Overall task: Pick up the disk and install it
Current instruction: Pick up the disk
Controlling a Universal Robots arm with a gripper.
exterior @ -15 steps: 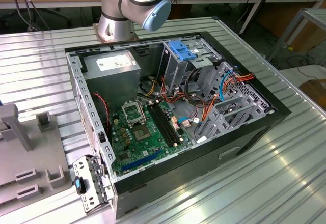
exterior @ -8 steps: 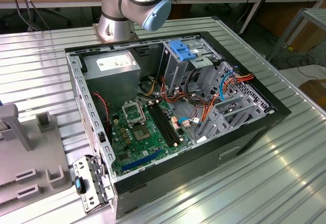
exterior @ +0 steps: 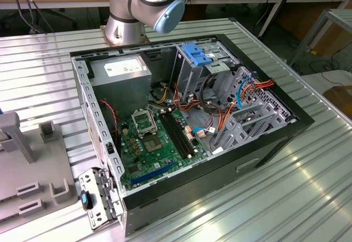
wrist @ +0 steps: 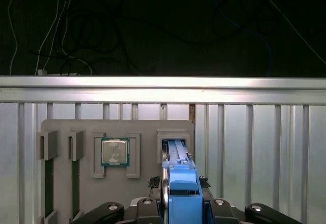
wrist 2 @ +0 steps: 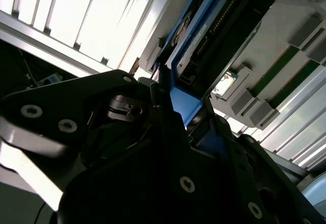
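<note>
Black gripper [wrist: 182, 186] clenched on the blue end of the disk [wrist: 175, 152], seen in the first wrist view. The drive stands on edge in a slot at one end of a grey fixture tray [wrist: 147, 132]. That upright parking leaves the narrow rail end free for a straight pull.

In the second wrist view the gripper [wrist 2: 175, 109] meets the disk [wrist 2: 214, 35] end-on. Its dark fingers [wrist 2: 155, 102] press the bright blue carrier rail from both sides, leaving the dark metal body and its connector row untouched. Whether the drive has cleared the slot cannot be told; its far end appears to sit between the slot walls.

Beside it on the tray lie a processor chip [wrist: 115, 152] in its own recess and two green memory sticks [wrist: 48, 183] in their slots. Each part has a fixed pocket, apparently so the arm can find it. The tray rests on a ribbed aluminium table [wrist: 254, 147].

In the exterior view the arm [exterior: 143, 5] rises behind an opened computer case [exterior: 286, 118] that lies on its side, its interior facing up for access from above. The motherboard [exterior: 148, 143] is bare, and the drive cage [exterior: 190, 80] stands under its blue latch [exterior: 196, 53], well apart from the tray [exterior: 22, 170] at the exterior view's left. The installation is not yet done.
</note>
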